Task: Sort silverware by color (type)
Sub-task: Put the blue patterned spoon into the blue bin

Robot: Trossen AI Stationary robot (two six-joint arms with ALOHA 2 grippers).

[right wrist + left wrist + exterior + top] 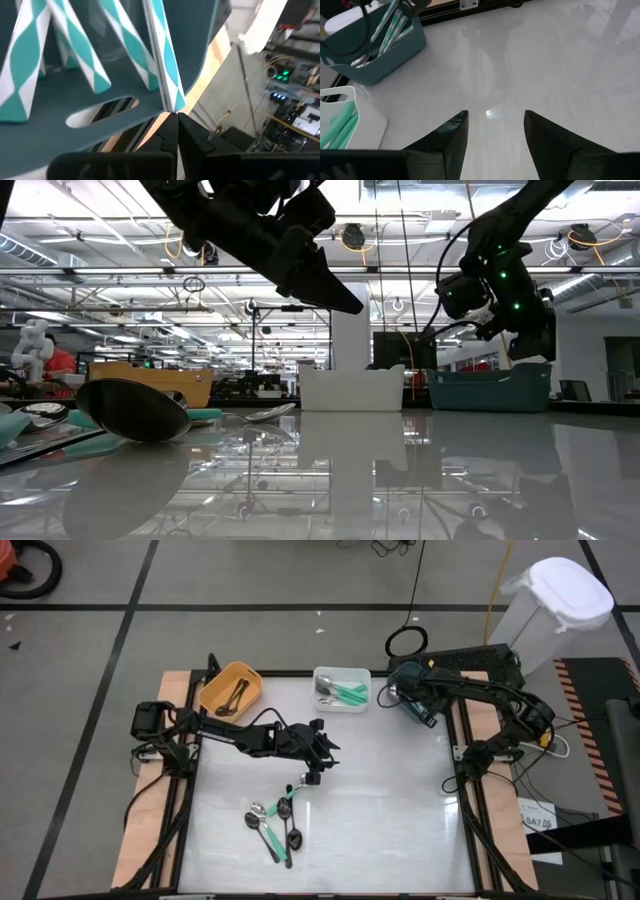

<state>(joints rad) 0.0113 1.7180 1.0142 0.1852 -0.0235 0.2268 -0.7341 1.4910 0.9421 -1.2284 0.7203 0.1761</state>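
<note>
Overhead, several spoons [274, 824] lie unsorted mid-table; the orange bin [231, 688] and white bin [342, 688] already hold some. Left gripper [312, 762] hovers above, fingers spread, empty. Wrist view: right gripper [176, 131] pressed together at the teal bin [100, 107].

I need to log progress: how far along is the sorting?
Done: spoons lie in the orange bin, white bin and teal bin. In hand: nothing; the left gripper hangs open and empty, the right gripper is shut at the teal bin. Left: loose spoons on the table.
</note>
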